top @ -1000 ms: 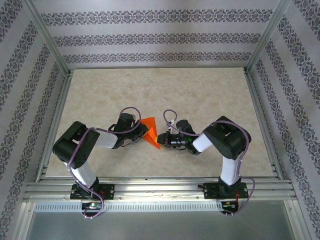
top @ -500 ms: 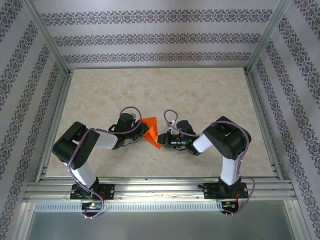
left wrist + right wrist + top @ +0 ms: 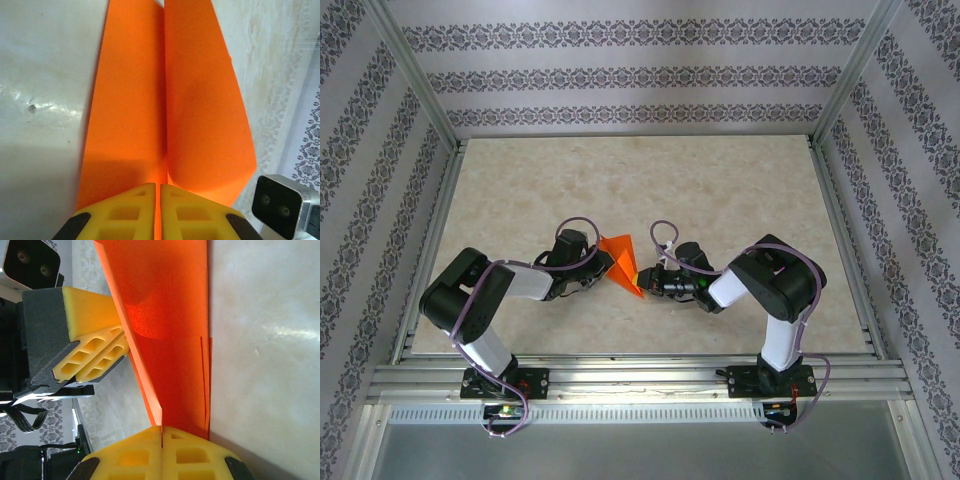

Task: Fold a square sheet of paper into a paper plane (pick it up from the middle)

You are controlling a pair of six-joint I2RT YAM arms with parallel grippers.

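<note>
**Mid-fold, both grippers pinching the paper**

The orange paper [image 3: 623, 262] is near the middle of the table [image 3: 720, 190], between the two arms. It is already a narrow pointed shape with a centre crease.

- **Left gripper** [image 3: 160, 186]: pads closed on the paper at the crease end.
- **Right gripper** [image 3: 162, 429]: pads closed on the opposite edge.

This looks like a late fold, probably the wings (I can't tell whether the paper touches the table). For the next move, one side should anchor while the other swings its flap over. Keep the pull even, since thin paper tears.
</note>
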